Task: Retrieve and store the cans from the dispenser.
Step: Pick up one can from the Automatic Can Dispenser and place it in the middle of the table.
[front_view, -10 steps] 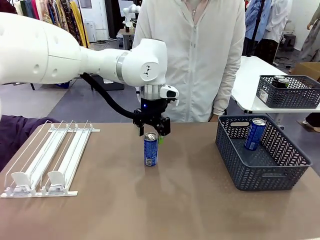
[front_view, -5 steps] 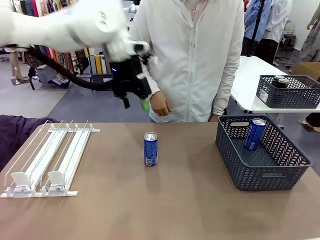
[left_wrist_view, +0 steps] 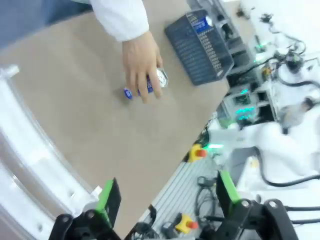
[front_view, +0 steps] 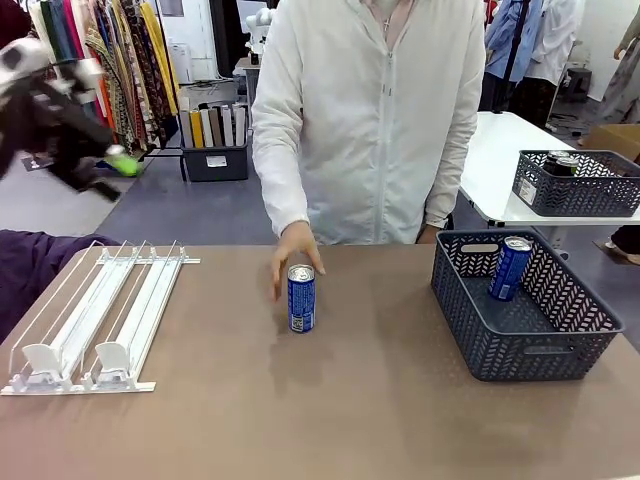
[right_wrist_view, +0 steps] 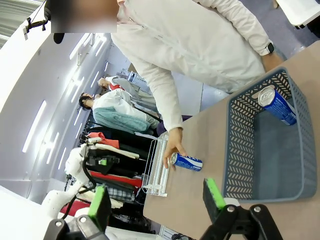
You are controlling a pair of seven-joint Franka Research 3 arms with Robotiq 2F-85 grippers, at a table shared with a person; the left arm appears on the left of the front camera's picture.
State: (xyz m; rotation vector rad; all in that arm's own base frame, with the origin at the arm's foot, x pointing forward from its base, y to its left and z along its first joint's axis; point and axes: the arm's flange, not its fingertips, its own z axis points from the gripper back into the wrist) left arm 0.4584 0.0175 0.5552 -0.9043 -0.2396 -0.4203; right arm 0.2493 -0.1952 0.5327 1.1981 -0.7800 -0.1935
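A blue can (front_view: 301, 298) stands upright at the table's middle, and the person's hand (front_view: 293, 255) reaches around it from behind. In the left wrist view, that hand (left_wrist_view: 141, 64) covers most of the can (left_wrist_view: 161, 77). My left gripper (front_view: 110, 168) is blurred, high at the far left, above the empty white dispenser (front_view: 95, 315); its jaws (left_wrist_view: 167, 194) are open and empty. My right gripper (right_wrist_view: 156, 200) is open too, hovering near the basket (right_wrist_view: 250, 150), with the can (right_wrist_view: 186, 161) and dispenser (right_wrist_view: 157, 167) beyond. A second blue can (front_view: 511, 267) leans inside the dark grey basket (front_view: 525, 345).
The person in white stands at the table's far edge. On a white side table at the back right, another dark basket (front_view: 577, 183) holds cans. A purple cloth (front_view: 30, 275) lies at the left edge. Bare tabletop lies between the dispenser and the basket.
My left gripper has risen off the standing blue can and swung up and far to the left. The person's hand has come down to the can.
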